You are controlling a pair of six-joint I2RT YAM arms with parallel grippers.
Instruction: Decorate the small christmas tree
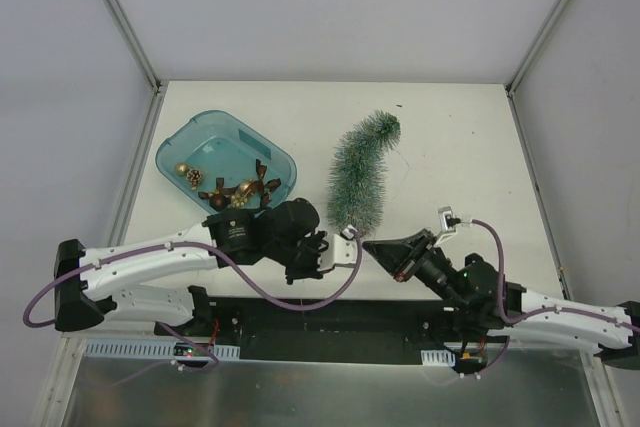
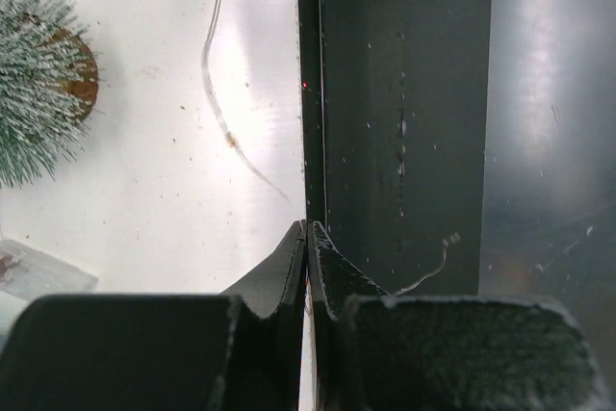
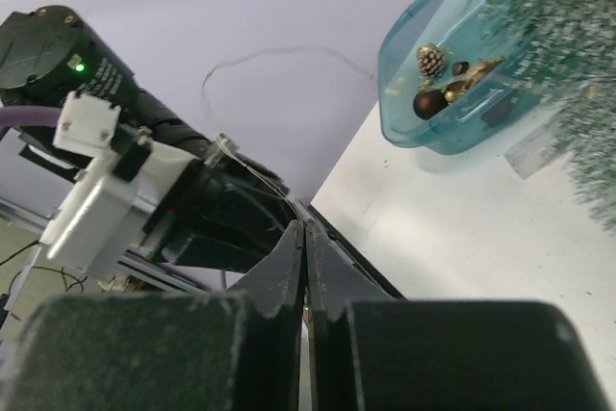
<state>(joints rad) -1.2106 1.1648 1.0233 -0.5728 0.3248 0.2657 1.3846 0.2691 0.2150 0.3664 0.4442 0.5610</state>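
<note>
- Step in hand: judged to be pick-up of the thin wire [image 2: 217, 93], probably a light string, before any ornament is placed. No ornament shows on the small christmas tree [image 1: 358, 172].
- Tree position: lying on its side on the bench [image 1: 460, 147] at the centre of the top view, base toward the lower edge of the frame, tip toward the upper right.
- Left gripper [image 2: 306, 233]: jaws together at the near edge of the bench. The wire runs up to the tips; whether it is pinched cannot be told.
- Right gripper [image 3: 306, 230]: jaws together; no held item can be confirmed.
- Next move: verify the hold on the wire, then carry it to the tree. The tree probably needs standing upright first.
- Count: one tree; one wire, as far as it shows; one teal tray [image 1: 180, 147] at the upper left; two grippers.
- Tray contents: one pine cone [image 1: 195, 177], gold balls and brown pieces too bunched to count.
</note>
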